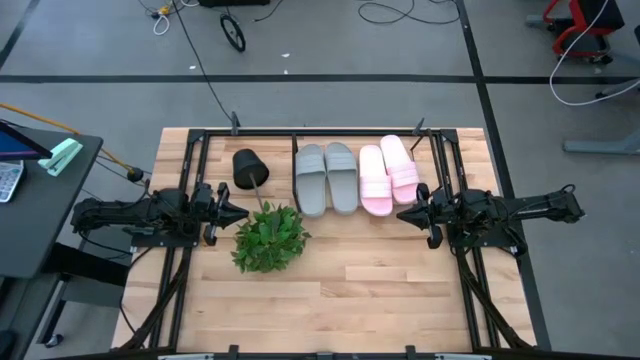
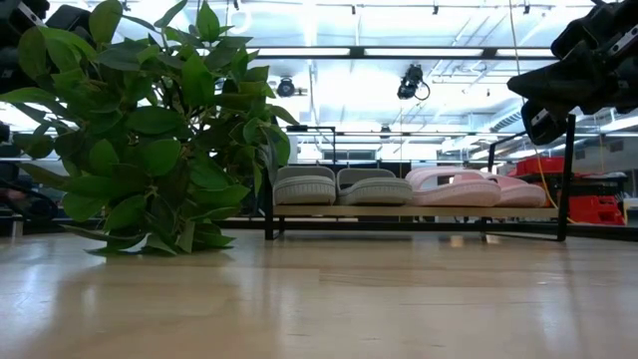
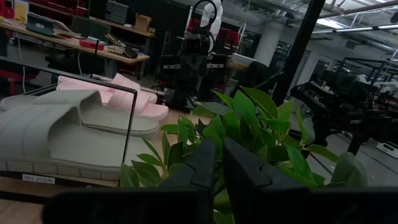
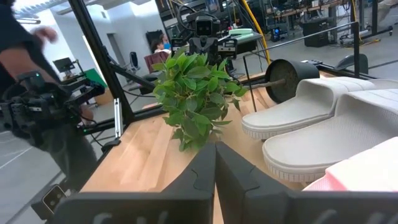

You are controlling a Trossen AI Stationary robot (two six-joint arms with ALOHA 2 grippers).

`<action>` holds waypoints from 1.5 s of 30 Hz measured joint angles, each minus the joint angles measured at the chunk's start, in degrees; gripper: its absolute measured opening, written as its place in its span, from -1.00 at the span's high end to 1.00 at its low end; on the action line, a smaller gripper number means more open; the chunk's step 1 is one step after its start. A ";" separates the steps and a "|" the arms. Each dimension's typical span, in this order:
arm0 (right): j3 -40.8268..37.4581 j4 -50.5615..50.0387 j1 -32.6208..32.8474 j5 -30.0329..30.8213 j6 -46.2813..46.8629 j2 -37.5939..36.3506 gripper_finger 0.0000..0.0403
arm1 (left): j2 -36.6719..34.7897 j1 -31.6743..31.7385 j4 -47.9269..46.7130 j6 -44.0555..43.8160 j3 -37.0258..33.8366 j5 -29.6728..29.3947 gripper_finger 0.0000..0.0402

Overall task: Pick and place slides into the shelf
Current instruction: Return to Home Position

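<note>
All the slides sit side by side, soles down, on the shelf's [image 1: 296,160] slanted board [image 2: 419,211] at the table's far side: two grey slides [image 1: 311,180] [image 1: 341,177] on the left, two light pink slides [image 1: 374,181] [image 1: 401,168] on the right. The left gripper [image 1: 240,212] hovers shut, left of the shelf's near edge and beside the plant. The right gripper [image 1: 408,212] hovers shut, just near of the pink pair, above the table [image 2: 543,120]. Neither holds anything. In the wrist views the grey slides [image 3: 56,130] [image 4: 298,118] and pink slides [image 3: 124,93] [image 4: 367,177] lie off to one side of the fingers.
A green leafy plant [image 1: 270,238] lies tipped on the table, its black pot [image 1: 250,167] toward the shelf's left end, leaves right by the left gripper. Bare wood [image 1: 380,290] stretches across the table's near half. A person [image 4: 25,74] stands beyond the table's left side.
</note>
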 joint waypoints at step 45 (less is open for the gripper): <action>0.00 0.01 0.01 0.02 0.02 0.01 0.93 | 0.00 0.00 -0.01 -0.02 -0.02 0.00 0.81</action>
